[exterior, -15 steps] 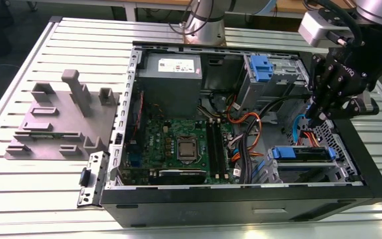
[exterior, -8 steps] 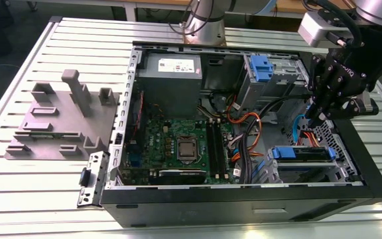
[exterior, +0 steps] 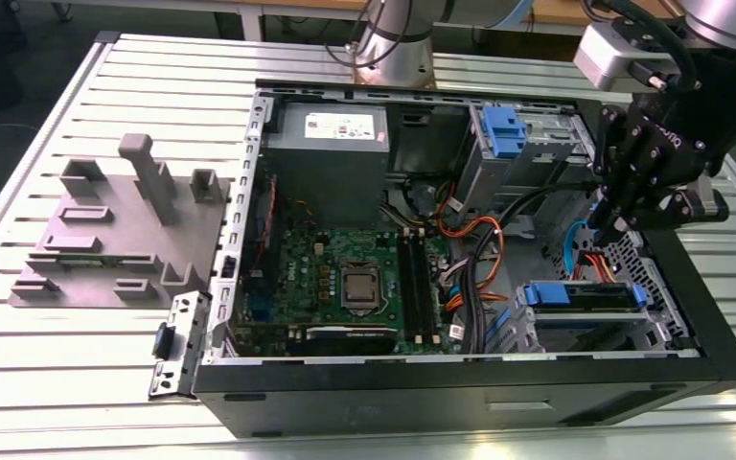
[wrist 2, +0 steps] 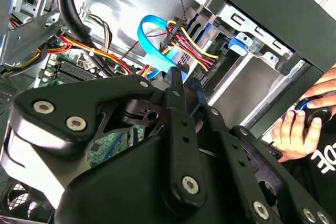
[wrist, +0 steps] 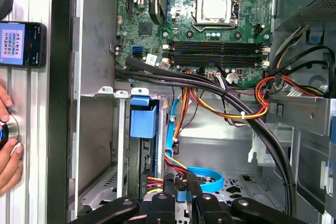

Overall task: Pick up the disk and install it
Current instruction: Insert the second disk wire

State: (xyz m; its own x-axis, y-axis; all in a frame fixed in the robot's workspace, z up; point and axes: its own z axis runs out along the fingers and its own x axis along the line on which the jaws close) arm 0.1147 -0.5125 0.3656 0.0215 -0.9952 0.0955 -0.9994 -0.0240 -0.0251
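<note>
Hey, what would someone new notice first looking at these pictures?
An open computer case lies on the slatted table, its green motherboard exposed. The black gripper hangs over the drive bays at the exterior view's right, above the disk in its blue carrier. A grey fixture block sits at the exterior view's left.
</note>
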